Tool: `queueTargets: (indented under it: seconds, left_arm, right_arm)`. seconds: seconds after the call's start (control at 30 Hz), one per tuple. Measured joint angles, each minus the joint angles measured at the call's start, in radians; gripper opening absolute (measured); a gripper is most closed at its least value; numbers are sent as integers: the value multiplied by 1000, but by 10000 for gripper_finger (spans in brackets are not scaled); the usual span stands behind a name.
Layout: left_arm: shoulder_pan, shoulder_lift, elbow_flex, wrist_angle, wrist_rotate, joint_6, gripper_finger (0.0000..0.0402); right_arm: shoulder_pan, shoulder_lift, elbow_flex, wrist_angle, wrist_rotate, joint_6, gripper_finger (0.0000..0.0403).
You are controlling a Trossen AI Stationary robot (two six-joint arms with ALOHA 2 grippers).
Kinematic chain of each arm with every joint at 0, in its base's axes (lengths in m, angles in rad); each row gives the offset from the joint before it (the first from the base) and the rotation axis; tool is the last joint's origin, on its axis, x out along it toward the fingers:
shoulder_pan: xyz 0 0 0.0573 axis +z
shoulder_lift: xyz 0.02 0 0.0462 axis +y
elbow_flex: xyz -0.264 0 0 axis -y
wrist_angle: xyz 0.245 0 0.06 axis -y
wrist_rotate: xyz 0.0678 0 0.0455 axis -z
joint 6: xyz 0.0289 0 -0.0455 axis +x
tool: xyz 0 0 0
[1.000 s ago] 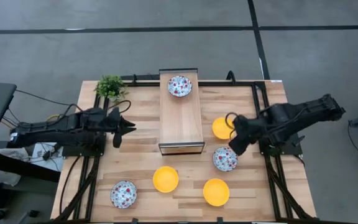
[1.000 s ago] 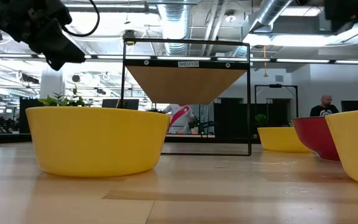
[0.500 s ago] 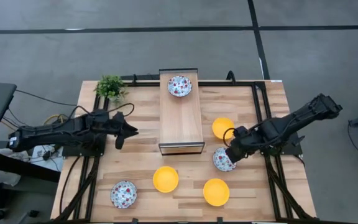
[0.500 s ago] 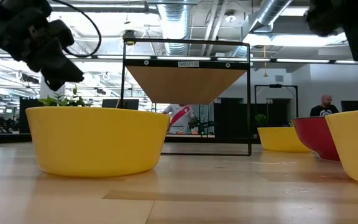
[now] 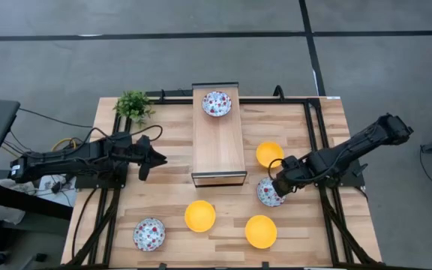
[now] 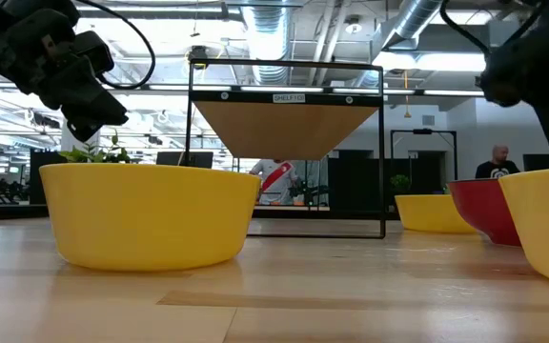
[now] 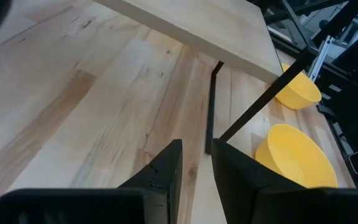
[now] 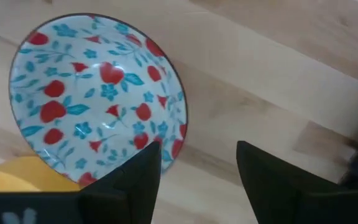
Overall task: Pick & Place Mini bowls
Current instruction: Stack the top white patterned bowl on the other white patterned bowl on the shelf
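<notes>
A white mini bowl with red-and-blue flowers sits on its base on the table right of the shelf. My right gripper hangs open just above it, pointing down. One finger stands over the bowl's rim and the other outside it. Another speckled bowl rests on the wooden shelf, and a third is at the near left. Three yellow bowls stand on the table. My left gripper hovers left of the shelf, narrowly open and empty.
The raised shelf on its thin black frame stands mid-table, between the arms. A small green plant is at the far left corner. Black rails run along the table's sides. In the low view, people show in the room behind.
My right gripper has come down and toward the near edge, from beside the far yellow bowl to just over the speckled bowl, rolling its wrist on the way. My left gripper sank a little, then kept still. No bowl has moved.
</notes>
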Motion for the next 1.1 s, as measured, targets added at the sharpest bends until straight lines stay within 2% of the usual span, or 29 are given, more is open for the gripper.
queueTargets:
  seconds: [0.27, 0.5, 0.9, 1.1]
  left_arm:
    - [0, 0, 0, 7, 22, -8, 85]
    - [0, 0, 0, 7, 22, -23, 85]
    - [0, 0, 0, 9, 22, -27, 85]
    - [0, 0, 1, 14, 22, -27, 85]
  right_arm:
    - [13, -14, -50, 106, -7, 26, 179]
    - [63, -14, -54, 93, 11, 84, 182]
    - [114, -14, -140, 246, 36, 208, 173]
    - [111, -14, -149, 249, 33, 210, 147]
